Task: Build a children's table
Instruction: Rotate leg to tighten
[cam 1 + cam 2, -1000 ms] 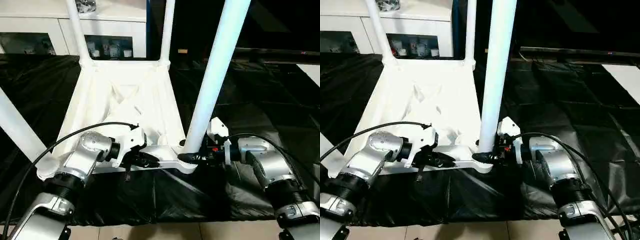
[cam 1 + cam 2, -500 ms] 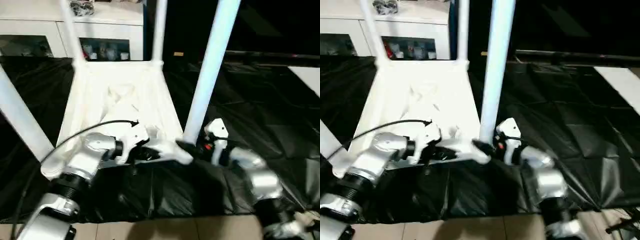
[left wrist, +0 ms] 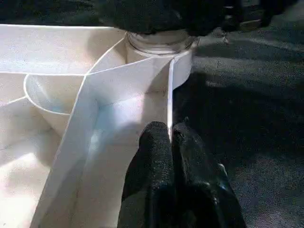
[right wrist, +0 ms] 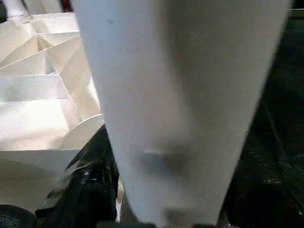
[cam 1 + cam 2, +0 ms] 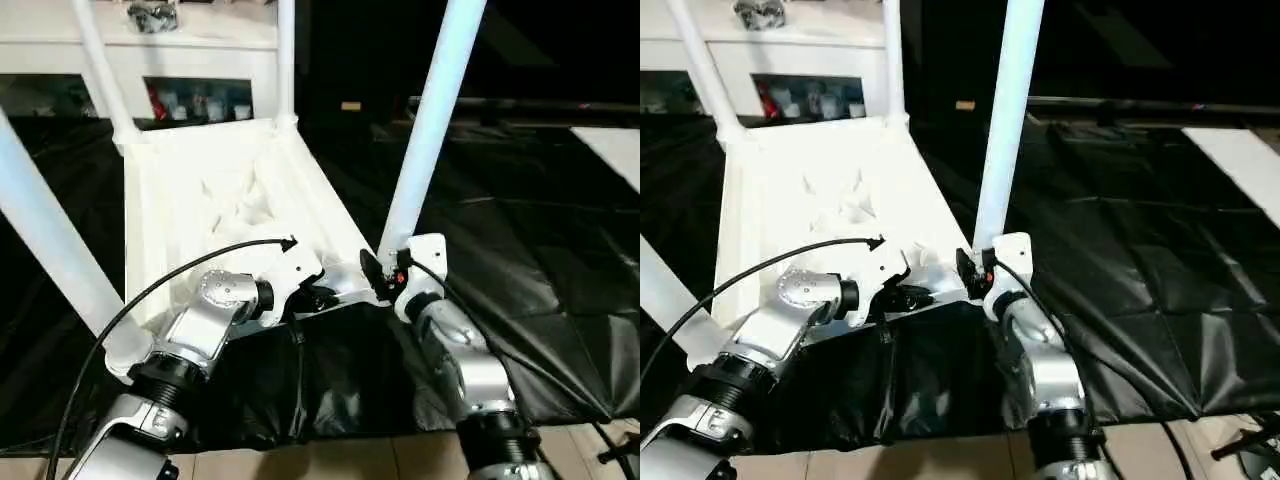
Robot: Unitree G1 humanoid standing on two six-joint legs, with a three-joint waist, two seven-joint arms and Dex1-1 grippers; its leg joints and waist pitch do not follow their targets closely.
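White plastic ribbed table top (image 5: 215,195) lies upside down, its near rim pinched by the left gripper (image 3: 170,137), while the right gripper (image 5: 378,272) grasps a white tube leg (image 5: 425,135).

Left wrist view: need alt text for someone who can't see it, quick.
The left gripper is shut on the thin upright rim of the white table top, seen from its ribbed underside. Just beyond, a corner socket sits at the rim's end, with black sheeting alongside.
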